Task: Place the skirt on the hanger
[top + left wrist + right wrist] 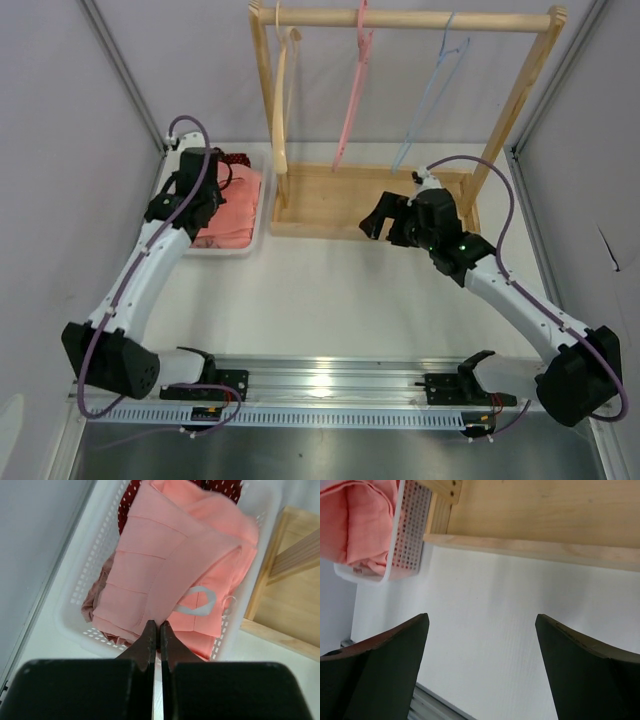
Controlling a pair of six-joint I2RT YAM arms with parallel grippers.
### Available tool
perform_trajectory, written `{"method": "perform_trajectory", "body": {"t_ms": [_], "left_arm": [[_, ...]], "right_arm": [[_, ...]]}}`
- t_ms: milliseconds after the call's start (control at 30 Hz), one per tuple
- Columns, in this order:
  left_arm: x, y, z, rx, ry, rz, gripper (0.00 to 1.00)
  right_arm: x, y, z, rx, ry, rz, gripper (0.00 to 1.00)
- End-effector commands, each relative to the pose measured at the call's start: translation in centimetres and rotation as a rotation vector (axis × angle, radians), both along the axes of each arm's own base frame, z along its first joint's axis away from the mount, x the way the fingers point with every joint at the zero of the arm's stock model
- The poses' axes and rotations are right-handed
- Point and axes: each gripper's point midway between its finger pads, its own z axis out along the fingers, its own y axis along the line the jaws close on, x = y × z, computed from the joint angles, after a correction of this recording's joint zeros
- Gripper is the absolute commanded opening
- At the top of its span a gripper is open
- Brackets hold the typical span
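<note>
At skirt (165,555) edge; left claw (156,626) (closed)

The white table (330,300) carried a white perforated basket (228,250) at rear left. A wooden rack (330,195) stood just beside it, rear centre.

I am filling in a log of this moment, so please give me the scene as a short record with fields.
skirt: salmon-pink, folded in the white basket
left claw: shut, it seems on the skirt's near edge
right claw: open, empty, above the table
hanger: pale blue, hanging on the wooden rack, no garment on it
task state: skirt edge being lifted
</note>
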Motion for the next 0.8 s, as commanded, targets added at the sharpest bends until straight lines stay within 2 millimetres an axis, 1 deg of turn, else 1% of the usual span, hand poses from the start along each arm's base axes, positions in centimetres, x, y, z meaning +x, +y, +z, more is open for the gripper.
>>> {"method": "perform_trajectory", "body": {"t_ms": [0,33,67,100,133,167,233,267,333,433,467,500,533,567,600,633,667,700,733,767], "left_arm": [[-1.6,0.2,7.2,-0.061,-0.180,-0.007,0.00],[-2.0,0.2,8.7,-0.069,-0.214,-0.013,0.00],[-2.2,0.2,9.7,-0.074,-0.237,-0.025,0.00],[-2.5,0.0,11.1,-0.089,-0.272,-0.041,0.00],[-3.2,-0.1,13.3,-0.106,-0.330,-0.054,0.00],[-3.4,-0.3,14.5,-0.108,-0.365,-0.077,0.00],[-4.4,-1.2,18.1,-0.152,-0.456,-0.141,0.00],[-4.7,-1.5,19.1,-0.166,-0.485,-0.160,0.00],[-5.6,-2.1,21.8,-0.194,-0.551,-0.207,0.00],[-6.5,-2.5,23.6,-0.213,-0.591,-0.239,0.00],[-6.8,-2.8,24.0,-0.219,-0.602,-0.258,0.00],[-7.0,-2.8,24.2,-0.222,-0.607,-0.262,0.00],[-7.1,-2.9,24.3,-0.225,-0.611,-0.268,0.00],[-7.1,-3.0,24.3,-0.225,-0.611,-0.275,0.00],[-7.2,-3.0,24.2,-0.228,-0.606,-0.277,0.00],[-7.2,-3.1,24.0,-0.231,-0.600,-0.280,0.00],[-7.3,-3.4,24.0,-0.239,-0.598,-0.291,0.00],[-7.6,-3.5,24.1,-0.243,-0.602,-0.298,0.00],[-7.7,-3.5,24.0,-0.247,-0.600,-0.301,0.00],[-7.9,-3.6,24.1,-0.252,-0.603,-0.305,0.00]], "right_arm": [[0.7,2.4,2.9,0.031,-0.085,0.026,0.95],[0.5,3.2,2.6,0.026,-0.078,0.043,0.94],[0.5,3.6,2.8,0.024,-0.080,0.050,0.94],[0.5,3.9,2.8,0.019,-0.083,0.057,0.94],[0.4,4.1,2.8,0.016,-0.081,0.064,0.94],[0.3,4.6,2.8,0.016,-0.080,0.075,0.94],[0.2,5.1,3.4,0.021,-0.095,0.087,0.94],[0.1,5.5,3.4,0.024,-0.097,0.098,0.94],[-0.1,6.1,3.8,0.034,-0.105,0.112,0.94],[-1.2,8.3,4.2,0.067,-0.126,0.166,0.90],[-1.5,9.3,4.7,0.085,-0.149,0.182,0.89],[-2.5,10.8,4.5,0.083,-0.164,0.200,0.88],[-2.8,12.0,5.1,0.114,-0.207,0.211,0.87],[-3.3,13.0,5.1,0.127,-0.227,0.224,0.85],[-4.4,14.8,4.4,0.127,-0.233,0.249,0.83],[-4.7,15.9,4.8,0.157,-0.270,0.253,0.81],[-5.1,16.8,4.6,0.156,-0.296,0.260,0.79],[-6.1,18.5,3.7,0.148,-0.307,0.274,0.77],[-6.3,19.5,4.1,0.170,-0.339,0.277,0.76],[-6.6,20.2,4.1,0.173,-0.350,0.277,0.74]]}}
